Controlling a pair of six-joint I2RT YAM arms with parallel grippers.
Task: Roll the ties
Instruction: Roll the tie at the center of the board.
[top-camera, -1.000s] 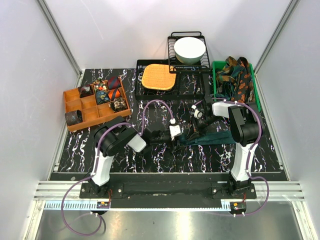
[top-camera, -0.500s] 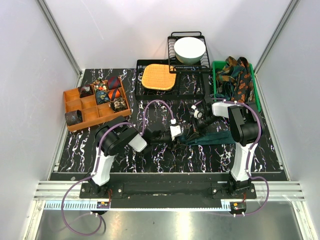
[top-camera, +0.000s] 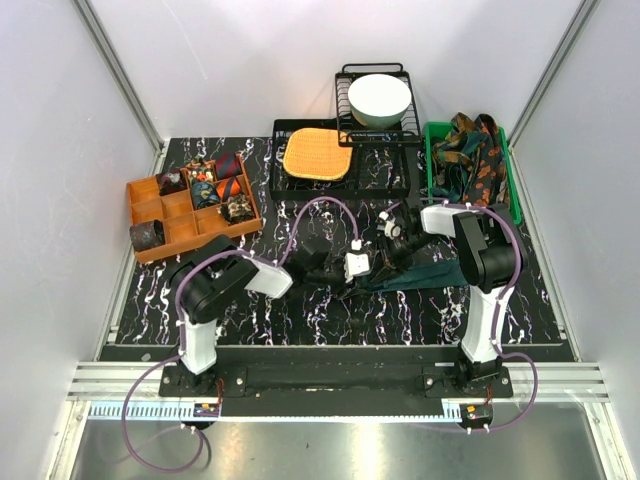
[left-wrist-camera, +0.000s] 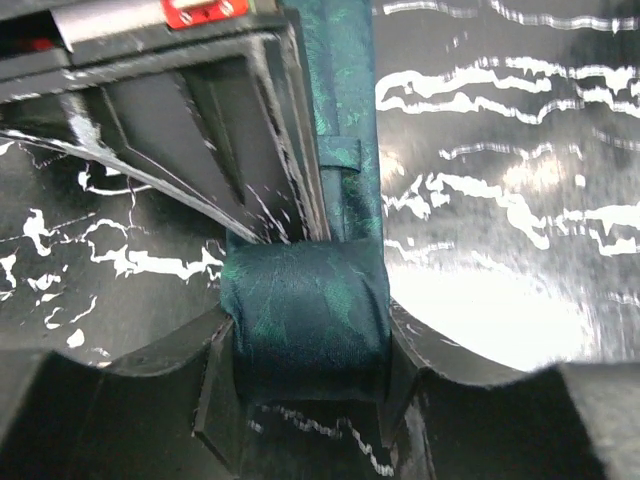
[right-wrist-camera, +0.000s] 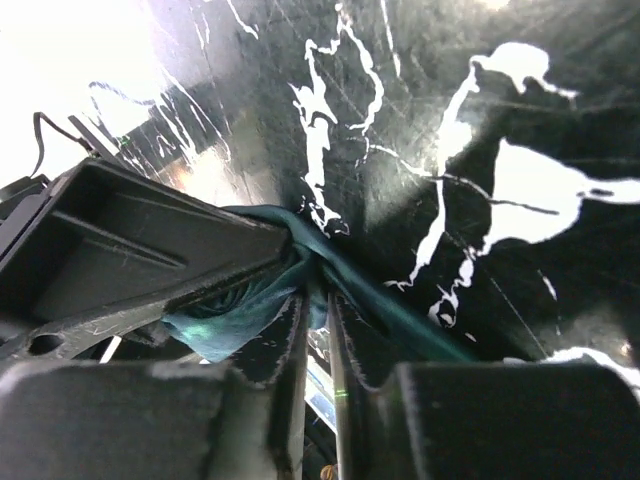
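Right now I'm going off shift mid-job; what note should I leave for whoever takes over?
Left end effector: shut on the rolled end of the teal tie.
Right end effector: shut on the same tie beside the roll; its tail lies flat on the table.
Done: several rolled ties in the orange box.
To do: finish this roll, box it, then roll the loose ties in the green bin.

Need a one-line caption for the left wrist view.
Left gripper clamps the rolled end of the teal tie, its loose length trailing across the black marbled table.
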